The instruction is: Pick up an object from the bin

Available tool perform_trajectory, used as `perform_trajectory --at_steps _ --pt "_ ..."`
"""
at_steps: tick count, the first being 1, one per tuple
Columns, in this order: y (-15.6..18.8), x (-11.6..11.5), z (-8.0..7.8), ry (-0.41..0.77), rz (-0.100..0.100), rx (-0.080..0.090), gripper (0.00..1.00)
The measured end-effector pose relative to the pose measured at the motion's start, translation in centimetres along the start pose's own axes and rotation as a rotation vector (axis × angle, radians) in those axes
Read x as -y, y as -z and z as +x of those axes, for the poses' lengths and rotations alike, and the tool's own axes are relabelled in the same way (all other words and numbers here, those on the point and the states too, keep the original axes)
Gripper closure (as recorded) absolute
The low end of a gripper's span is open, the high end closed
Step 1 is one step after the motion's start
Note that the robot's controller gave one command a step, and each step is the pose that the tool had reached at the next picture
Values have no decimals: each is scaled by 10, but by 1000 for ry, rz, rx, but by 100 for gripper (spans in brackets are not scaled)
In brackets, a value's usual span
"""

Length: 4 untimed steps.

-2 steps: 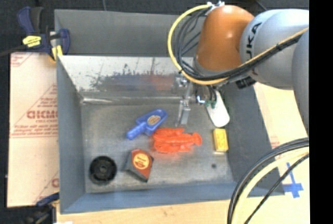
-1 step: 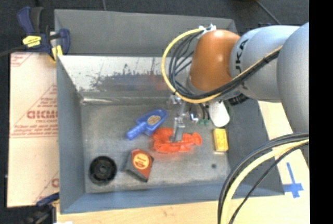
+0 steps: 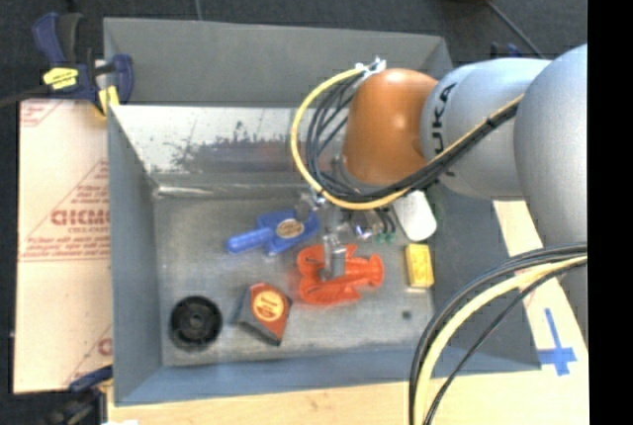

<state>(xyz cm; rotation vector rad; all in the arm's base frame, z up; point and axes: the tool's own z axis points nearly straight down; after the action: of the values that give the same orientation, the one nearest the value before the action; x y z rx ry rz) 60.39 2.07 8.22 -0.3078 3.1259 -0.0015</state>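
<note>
Closest to me, in the front left corner of the bin [image 3: 132, 265], I see a black round disc [image 3: 195, 320] lying flat, and just to its right an orange and black tape measure [image 3: 265, 309] lying at a tilt. The two are near each other but apart.

A little further in, around the middle of the floor, lies a red plastic spring clamp [image 3: 364, 275]. The gripper [image 3: 336, 256] is down right over this clamp's left half and looks to be touching it. From here I cannot tell whether the pincer is apart, together or clamped on it. A small yellow block [image 3: 419, 266] sits just to the clamp's right.

Beyond that, a blue spring clamp [image 3: 255, 236] lies to the left of the gripper, its handles pointing left. A white cylinder [image 3: 416, 215] pokes out from under the wrist on the right.

Furthest back, the orange wrist cover [image 3: 388, 127] with its looped cables [image 3: 309, 138] hangs in front of the bin's scuffed rear wall.
</note>
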Motion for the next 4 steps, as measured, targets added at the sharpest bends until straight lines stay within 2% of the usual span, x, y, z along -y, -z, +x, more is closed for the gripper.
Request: perform_trajectory --at_steps 1,2,3,4 --pt "-1 -3 -1 84 0 2 0" --pt "-7 -11 -8 -51 0 2 100" --pt "-7 -11 -8 -51 0 2 100" --pt "-7 -18 -24 -48 0 3 100"
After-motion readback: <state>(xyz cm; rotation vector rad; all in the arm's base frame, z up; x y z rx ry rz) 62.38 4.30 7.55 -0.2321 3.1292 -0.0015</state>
